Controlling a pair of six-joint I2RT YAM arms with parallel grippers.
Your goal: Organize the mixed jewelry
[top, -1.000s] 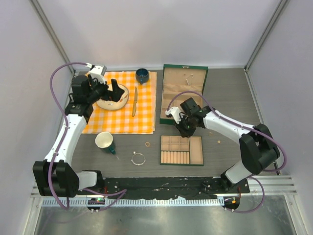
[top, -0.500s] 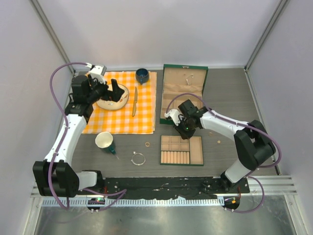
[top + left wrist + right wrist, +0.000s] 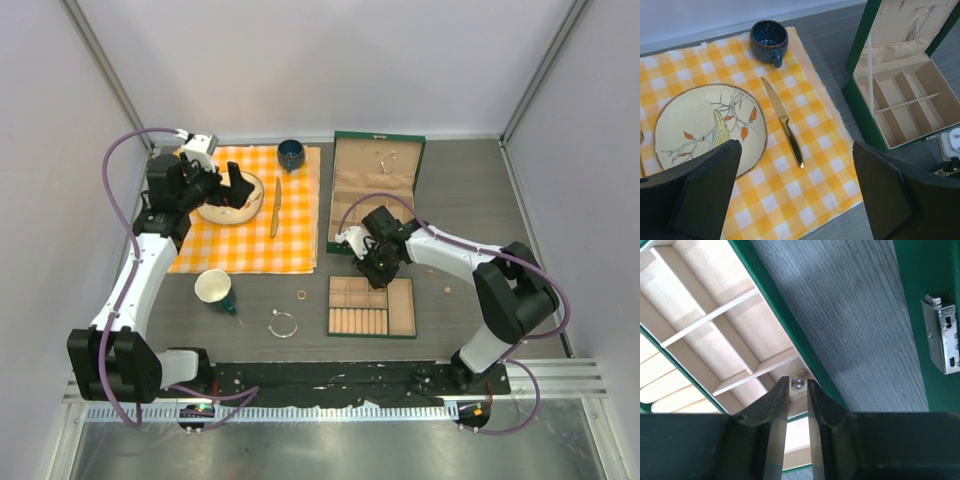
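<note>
- Silver stud (image 3: 798, 383) lies loose between the very tips of our right gripper (image 3: 798, 390). Its jaws are nearly closed, with only the stud between them.
- We have let go of that stud in the tray (image 3: 715, 340), at the green edge facing the box (image 3: 920, 285). It lies in a small compartment.
- From above, our right gripper hangs between box and tray, close to the tray's far edge.
- Our left gripper (image 3: 797, 165) is spread wide and holds nothing. It hovers over the checked cloth (image 3: 815, 175), with the plate (image 3: 685, 125) and knife (image 3: 784, 122) below.
- We see the gold ring (image 3: 301, 295) on the table (image 3: 470, 200), just left of the tray.
- We see the bangle (image 3: 283, 323) nearer the arm bases, apart from the ring, between the white cup (image 3: 213, 287) and the tray.
- We make out a second stud (image 3: 447, 290) on the table right of the tray, well clear of it.
</note>
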